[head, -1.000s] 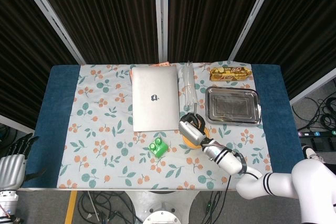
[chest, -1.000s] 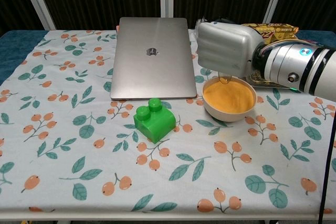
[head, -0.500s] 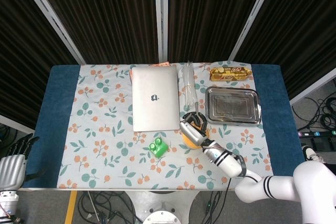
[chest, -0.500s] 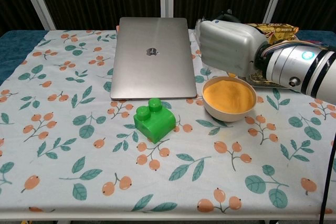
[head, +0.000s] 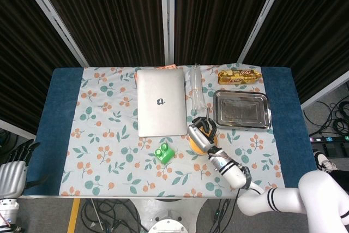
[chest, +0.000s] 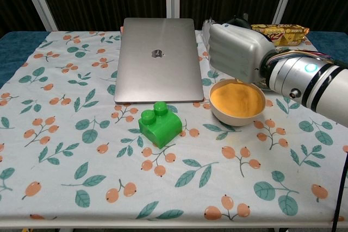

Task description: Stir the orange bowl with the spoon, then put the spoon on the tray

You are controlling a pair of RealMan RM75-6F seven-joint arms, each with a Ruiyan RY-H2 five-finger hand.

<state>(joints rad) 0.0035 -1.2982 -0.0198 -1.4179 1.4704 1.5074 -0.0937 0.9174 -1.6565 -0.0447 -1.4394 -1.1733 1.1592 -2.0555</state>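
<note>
The orange bowl (chest: 237, 102) holds orange powder and stands right of the laptop, near the table's middle. My right hand (chest: 239, 52) hovers over its far rim, fingers curled around the spoon. Most of the spoon is hidden in the fist; only the dark handle end (chest: 240, 19) pokes out above, and it shows as a thin spoon handle (head: 206, 115) in the head view. The steel tray (head: 241, 110) lies empty just behind and right of the bowl (head: 203, 145). My left hand (head: 11, 172) hangs off the table's lower left corner, fingers apart, holding nothing.
A closed silver laptop (head: 161, 102) lies left of the bowl. A green toy block (chest: 159, 124) sits in front of it. A clear plastic item (head: 195, 87) and a yellow snack packet (head: 239, 75) lie along the far edge.
My right hand has shifted slightly to the right over the bowl with the spoon in it, and the forearm has swung. The left hand has not moved.
</note>
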